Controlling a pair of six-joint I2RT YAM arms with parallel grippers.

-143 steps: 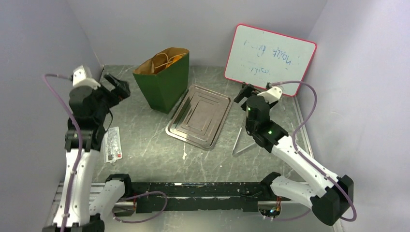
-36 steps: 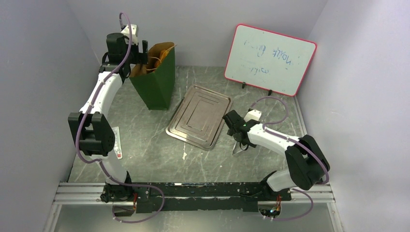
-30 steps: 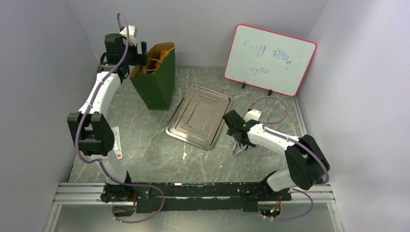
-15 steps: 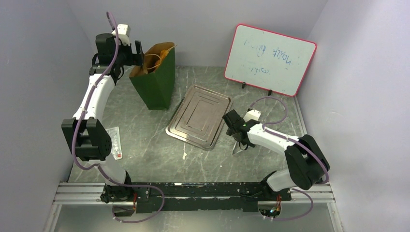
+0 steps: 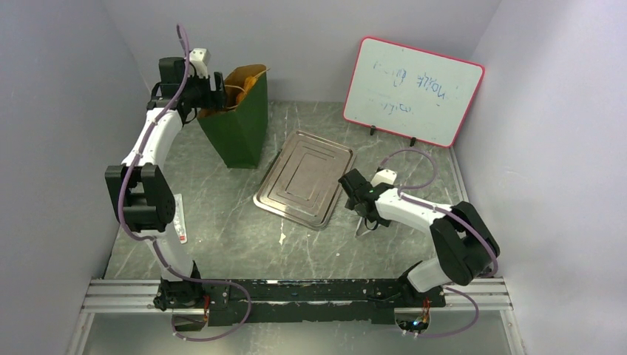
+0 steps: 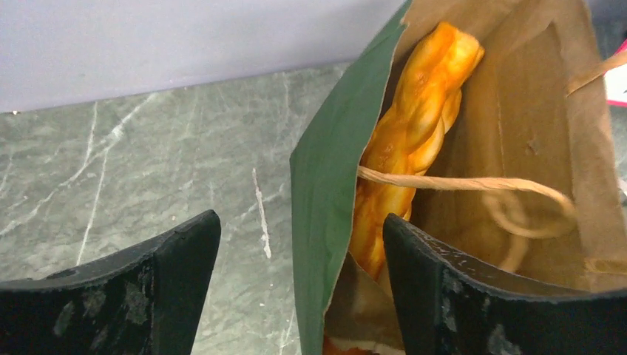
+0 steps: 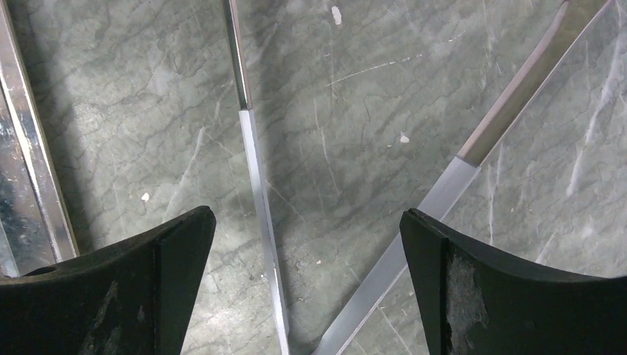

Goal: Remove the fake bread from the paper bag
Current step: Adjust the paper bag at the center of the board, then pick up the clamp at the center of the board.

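The dark green paper bag stands upright at the back left, its brown inside showing. The fake bread, an orange twisted loaf, leans inside against the bag's green wall and peeks over the rim. A twisted brown handle crosses in front of it. My left gripper is at the bag's left rim. In the left wrist view the left gripper is open, one finger outside the wall and one inside near the loaf. My right gripper hangs low and open over the table.
A steel tray lies in the middle of the table. Metal tongs lie on the marble under the right gripper. A red-framed whiteboard leans at the back right. A small printed packet lies by the left arm.
The left gripper has shifted right onto the bag's rim and its jaws have narrowed a little around the wall. The right arm has come down close to the table.
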